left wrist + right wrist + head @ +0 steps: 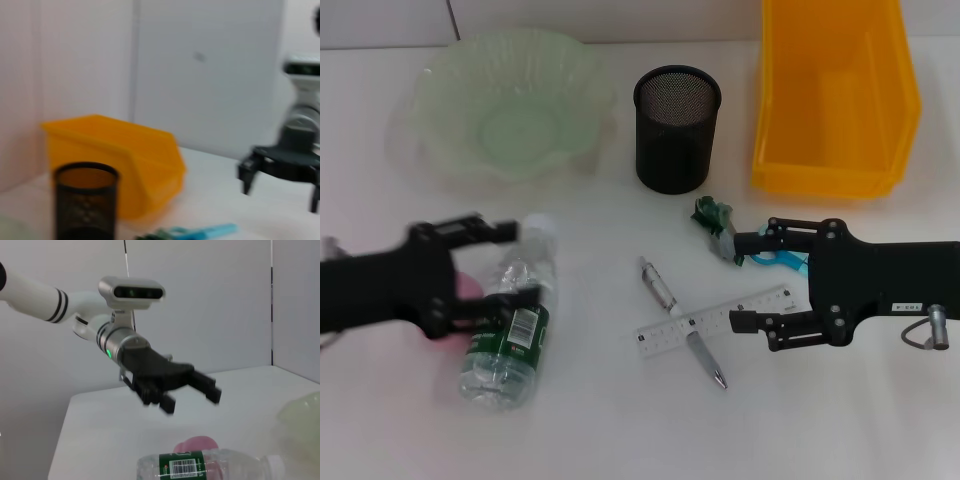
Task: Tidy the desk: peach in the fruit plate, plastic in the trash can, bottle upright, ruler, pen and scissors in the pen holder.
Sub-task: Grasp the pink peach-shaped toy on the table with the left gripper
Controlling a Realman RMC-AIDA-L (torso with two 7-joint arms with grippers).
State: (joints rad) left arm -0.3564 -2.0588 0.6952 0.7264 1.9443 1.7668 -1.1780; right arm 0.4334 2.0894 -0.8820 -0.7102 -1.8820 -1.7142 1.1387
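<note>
Left gripper (490,268): over the lying bottle (512,322), jaws wide, holding nothing; hangs well above the desk in the right wrist view.
Right gripper (748,280): over the desk's right half, jaws wide, empty; fingertips well above the scissors (745,249) and the ruler (715,320).
Peach (463,290): pink, on the desk, touching the bottle's far-left side, partly hidden under the left gripper; likely the step in hand.
Plate (508,100): pale green, wavy rim, back left, empty.
Holder (677,128): black mesh, upright, back centre, empty.
Bin (835,92): yellow, back right, empty.
Pen (682,321): lying across the ruler, touching it.
Plastic: green scrap (713,222) by the scissors, probably.
Advice: lower straight over the peach, clear of the bottle so it does not roll; close gently on the soft fruit; lift before crossing to the plate.
Risk: bottle nudged; peach bruised.
</note>
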